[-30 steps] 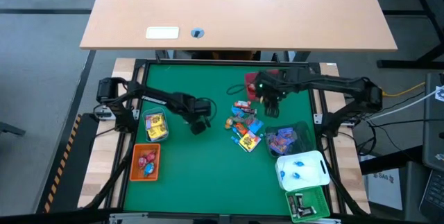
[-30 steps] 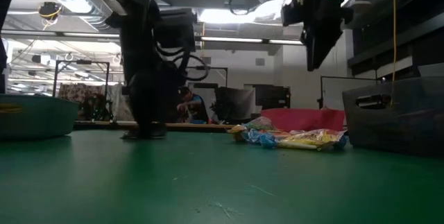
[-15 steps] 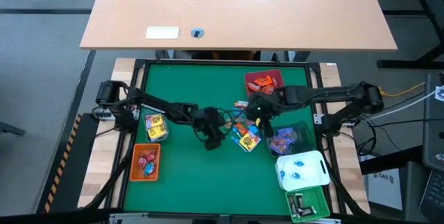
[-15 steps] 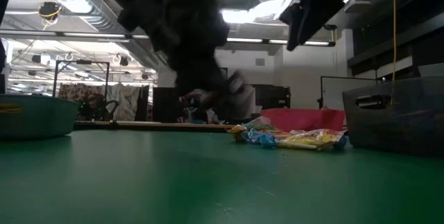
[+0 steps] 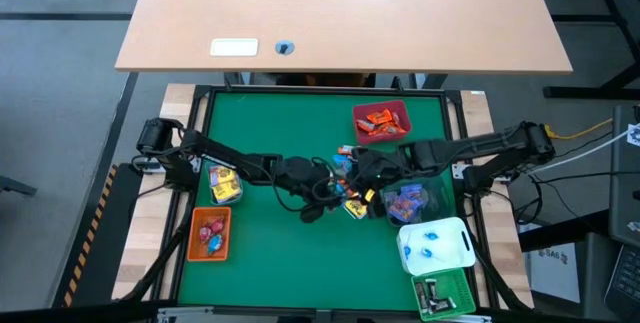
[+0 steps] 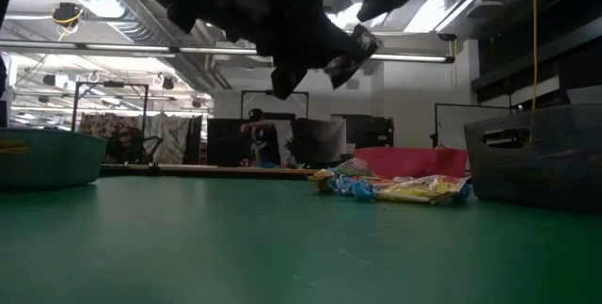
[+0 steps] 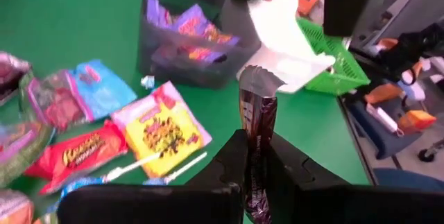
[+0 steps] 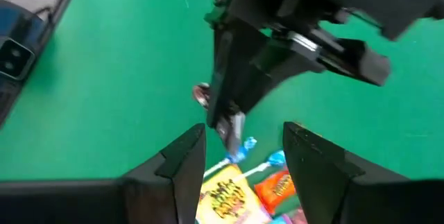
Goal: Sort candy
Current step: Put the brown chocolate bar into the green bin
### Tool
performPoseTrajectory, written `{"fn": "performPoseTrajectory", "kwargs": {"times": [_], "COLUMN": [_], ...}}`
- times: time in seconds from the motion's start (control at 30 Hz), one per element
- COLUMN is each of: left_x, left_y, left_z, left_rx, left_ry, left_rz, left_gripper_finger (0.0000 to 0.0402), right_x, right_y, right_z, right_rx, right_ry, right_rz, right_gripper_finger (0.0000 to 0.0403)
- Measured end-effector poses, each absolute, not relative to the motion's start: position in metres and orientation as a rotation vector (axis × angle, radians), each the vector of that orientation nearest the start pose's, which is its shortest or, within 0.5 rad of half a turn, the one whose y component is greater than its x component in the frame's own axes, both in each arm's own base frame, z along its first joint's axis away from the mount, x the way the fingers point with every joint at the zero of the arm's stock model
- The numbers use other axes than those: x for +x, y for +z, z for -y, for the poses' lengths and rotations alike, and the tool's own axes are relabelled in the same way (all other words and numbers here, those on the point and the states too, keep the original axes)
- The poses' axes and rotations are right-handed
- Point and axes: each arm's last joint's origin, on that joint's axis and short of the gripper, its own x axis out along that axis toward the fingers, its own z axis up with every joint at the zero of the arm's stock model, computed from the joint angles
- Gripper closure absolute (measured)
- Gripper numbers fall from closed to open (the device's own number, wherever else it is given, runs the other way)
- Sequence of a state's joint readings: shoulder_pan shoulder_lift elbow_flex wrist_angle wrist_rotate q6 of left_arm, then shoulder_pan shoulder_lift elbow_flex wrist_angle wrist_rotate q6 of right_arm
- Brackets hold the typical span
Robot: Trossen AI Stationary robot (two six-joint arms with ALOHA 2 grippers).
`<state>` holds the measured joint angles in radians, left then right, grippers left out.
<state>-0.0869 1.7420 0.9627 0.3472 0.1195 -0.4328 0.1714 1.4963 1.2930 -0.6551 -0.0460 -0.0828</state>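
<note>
A green table (image 5: 260, 253) seen from above, with two dark robot arms meeting near its centre. The left arm reaches in from nine o'clock, and the left gripper (image 7: 255, 156) hangs well above the mat beside the loose candy pile (image 5: 352, 188), at about the centre of the table. Its jaws are clenched on a dark brown wrapped candy (image 7: 255, 123), which stands upright between the fingers with its crimped end poking out past the tips. In the level view across the table this gripper (image 6: 340, 52) is raised well clear of the mat.

The right arm comes in from three o'clock. The right gripper (image 8: 239, 141) hovers over the same pile, close to the left one, with its jaws spread apart and nothing between them.

The loose candy lies in a heap just to the three o'clock side of centre: a yellow packet (image 7: 161, 123), an orange-red packet (image 7: 78, 156), a blue one (image 7: 103, 85) and a pink one (image 7: 54, 102) show among it.

Bins ring the table. A red bin (image 5: 381, 120) with orange-red sweets sits toward one o'clock. A clear bin (image 5: 412, 201) with purple and pink sweets sits at three o'clock, just beside the pile. A white bin (image 5: 436, 245) with blue sweets and a green bin (image 5: 444, 295) sit toward five o'clock. An orange bin (image 5: 209, 234) sits toward eight o'clock, and a bin of yellow sweets (image 5: 223, 183) at nine o'clock.
</note>
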Motion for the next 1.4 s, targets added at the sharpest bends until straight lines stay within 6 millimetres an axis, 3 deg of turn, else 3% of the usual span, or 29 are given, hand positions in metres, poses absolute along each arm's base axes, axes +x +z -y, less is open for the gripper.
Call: {"fn": "performPoseTrajectory", "kwargs": {"times": [0.47,1.0,1.4], "left_x": [0.372,0.372,0.372], "left_y": [0.205,0.207,0.205], "left_z": [0.036,0.037,0.036], "left_rx": [-0.432,-0.432,-0.43], "left_ry": [-0.131,-0.138,-0.111], "left_rz": [-0.349,-0.33,-0.34], "left_gripper_finger": [0.038,0.038,0.0373], "right_x": [0.31,0.312,0.314], "right_y": [0.303,0.3,0.297], "right_z": [-0.059,-0.059,-0.06], "right_rx": [-0.105,-0.105,-0.107], "right_ry": [0.236,0.236,0.236], "right_rz": [-0.85,-0.861,-0.873], "right_gripper_finger": [0.0218,0.039,0.0397]}}
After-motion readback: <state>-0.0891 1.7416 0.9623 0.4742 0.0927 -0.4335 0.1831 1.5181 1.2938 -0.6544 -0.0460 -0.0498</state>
